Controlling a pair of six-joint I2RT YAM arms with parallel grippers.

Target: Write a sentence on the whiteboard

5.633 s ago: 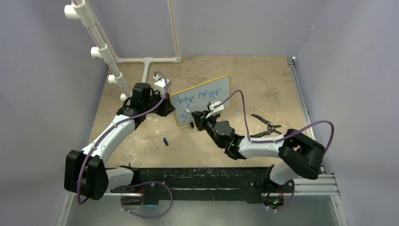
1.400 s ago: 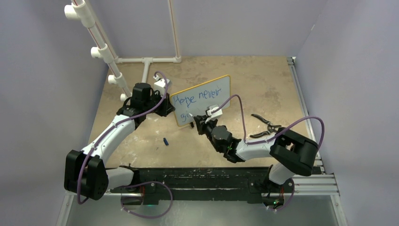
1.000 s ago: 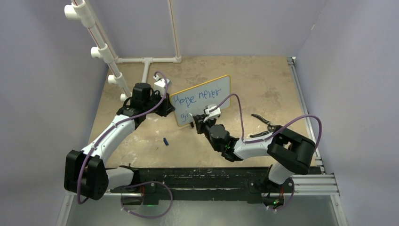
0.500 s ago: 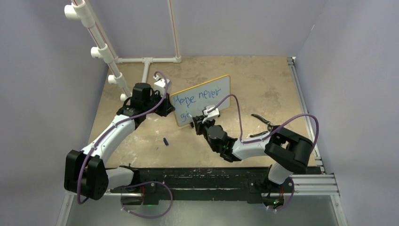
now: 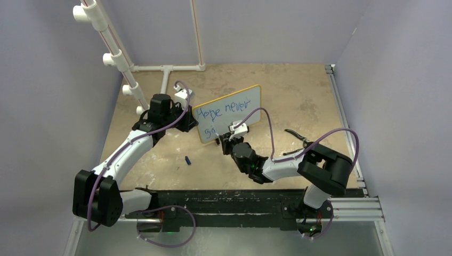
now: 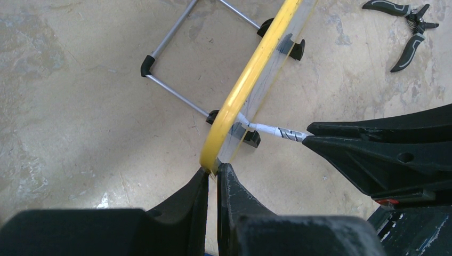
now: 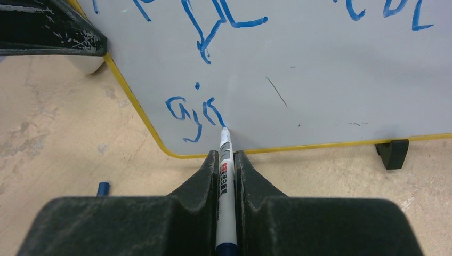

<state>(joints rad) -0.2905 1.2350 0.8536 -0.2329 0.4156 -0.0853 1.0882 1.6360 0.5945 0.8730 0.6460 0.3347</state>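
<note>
Right gripper (image 7: pixel 226 159) is clenched on the marker (image 7: pixel 225 181), barrel pointing straight out from the jaws. Tip touches the whiteboard (image 5: pixel 226 120) low down, near the corner the left gripper (image 6: pixel 212 172) pinches by the yellow frame. The sentence (image 5: pixel 223 109) reads "Hope never" plus a barely started second line, with bare board beyond the tip. Wrist view crops the top line, and overhead the wrist hides tip contact.

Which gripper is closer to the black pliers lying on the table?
Right. The right gripper holds a marker at the whiteboard, left of the pliers; the left gripper clamps its edge farther left.
</note>
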